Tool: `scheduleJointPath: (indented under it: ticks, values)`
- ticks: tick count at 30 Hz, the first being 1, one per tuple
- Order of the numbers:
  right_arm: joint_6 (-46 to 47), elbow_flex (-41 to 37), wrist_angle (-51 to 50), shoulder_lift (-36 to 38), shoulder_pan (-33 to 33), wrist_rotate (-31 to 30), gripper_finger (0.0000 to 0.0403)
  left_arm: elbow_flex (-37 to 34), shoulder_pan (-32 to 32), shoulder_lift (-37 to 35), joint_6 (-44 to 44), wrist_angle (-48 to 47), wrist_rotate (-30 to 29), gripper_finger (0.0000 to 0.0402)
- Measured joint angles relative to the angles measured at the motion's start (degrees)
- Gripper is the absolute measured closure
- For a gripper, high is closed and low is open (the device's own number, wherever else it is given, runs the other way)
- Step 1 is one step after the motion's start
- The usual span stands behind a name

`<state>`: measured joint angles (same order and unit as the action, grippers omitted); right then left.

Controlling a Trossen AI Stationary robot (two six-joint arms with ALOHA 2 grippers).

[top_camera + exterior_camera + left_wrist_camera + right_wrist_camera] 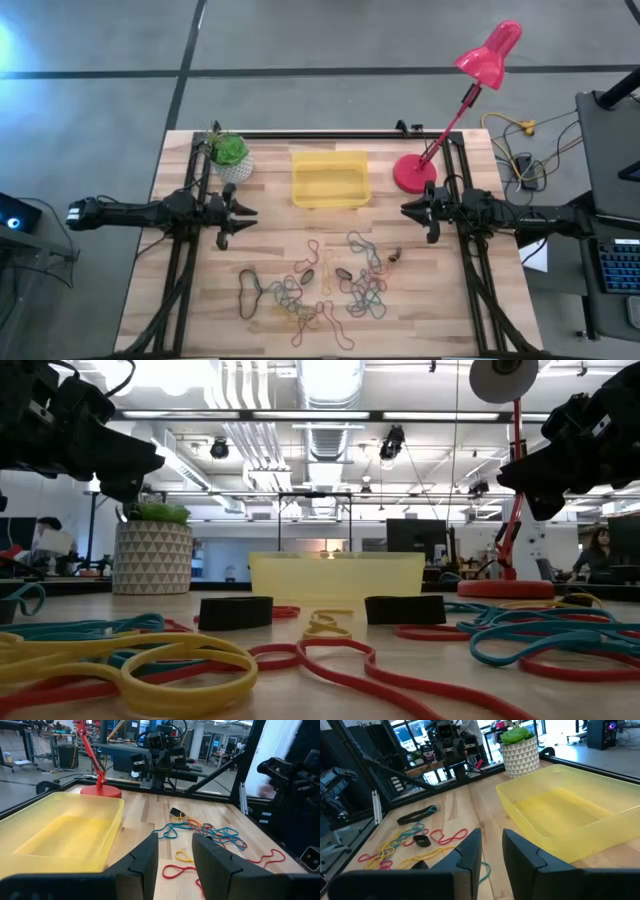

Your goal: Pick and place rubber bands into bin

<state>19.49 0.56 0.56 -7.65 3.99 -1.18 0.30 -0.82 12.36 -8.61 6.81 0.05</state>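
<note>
The rubber bands (pixel 320 285) lie loose in a tangle of red, yellow, blue, green and black loops on the near half of the table; they also show in the low view (pixel 200 660). The translucent yellow bin (pixel 329 179) rests flat on the table's far middle. My left gripper (pixel 248 213) hovers above the table left of the bin, open and holding nothing; its fingers (pixel 150 860) show a gap in the left wrist view. My right gripper (pixel 404 209) hovers right of the bin, also open (pixel 492 852) and holding nothing.
A white patterned plant pot (pixel 230 158) stands left of the bin. A red desk lamp's base (pixel 414 173) sits right of the bin, its arm leaning off to the far right. Three small black rubber bands lie among the other bands. Black frame rails run along both table sides.
</note>
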Motion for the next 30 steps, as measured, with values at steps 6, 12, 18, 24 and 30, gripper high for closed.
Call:
scheduleJointPath:
  ticks: [6,12,18,24,30]
  values:
    - [0.0,0.0,0.0,0.0,0.0,0.0,0.0335,0.0,0.0,0.0,0.0,0.0,0.0,0.0298]
    - [0.0,0.0,0.0,0.0,0.0,0.0,0.0335,0.0,0.0,0.0,0.0,0.0,0.0,0.0298]
    - [0.0,0.0,0.0,0.0,0.0,0.0,0.0335,0.0,0.0,0.0,0.0,0.0,0.0,0.0298]
    - [4.1,0.0,1.4,0.0,0.0,0.1,0.0335,0.0,0.0,0.0,0.0,0.0,0.0,0.0298]
    - [39.4,0.0,6.5,0.0,0.0,-0.2,0.0335,0.0,0.0,0.0,0.0,0.7,-0.8,0.0297]
